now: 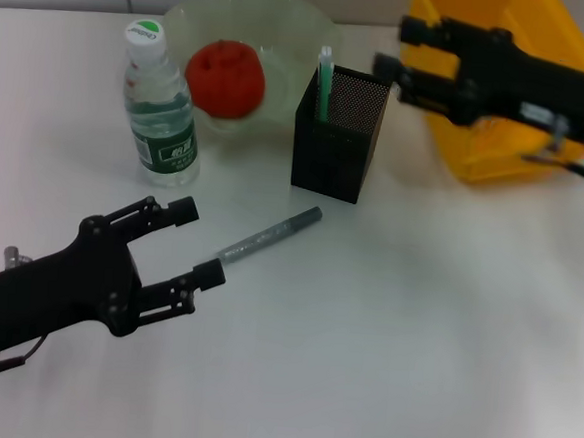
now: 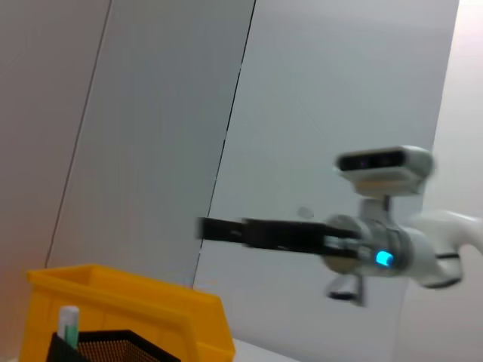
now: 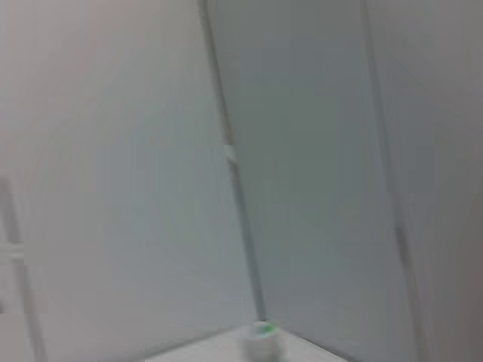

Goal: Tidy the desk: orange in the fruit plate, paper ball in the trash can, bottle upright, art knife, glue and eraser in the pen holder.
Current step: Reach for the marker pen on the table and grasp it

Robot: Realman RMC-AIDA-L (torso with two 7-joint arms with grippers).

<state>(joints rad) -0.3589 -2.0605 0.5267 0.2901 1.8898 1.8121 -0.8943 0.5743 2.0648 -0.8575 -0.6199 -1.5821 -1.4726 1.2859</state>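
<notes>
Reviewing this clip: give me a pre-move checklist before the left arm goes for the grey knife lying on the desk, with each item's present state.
1. Left pincer open, empty, near the knife's end: ok.
2. Art knife lying free on the desk, not yet in the pen holder: not ok.
3. Orange in the fruit plate: ok.
4. Bottle upright: ok.
5. Right pincer clear of the knife, above the trash can: ok.
6. Paper ball, eraser placed: cannot tell.

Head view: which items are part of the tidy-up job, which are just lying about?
Job: orange in fruit plate, upright bottle, pen holder holding a green-white stick, trash can, grey pen-like tool lying on the desk.

Lying about: nothing visible.
</notes>
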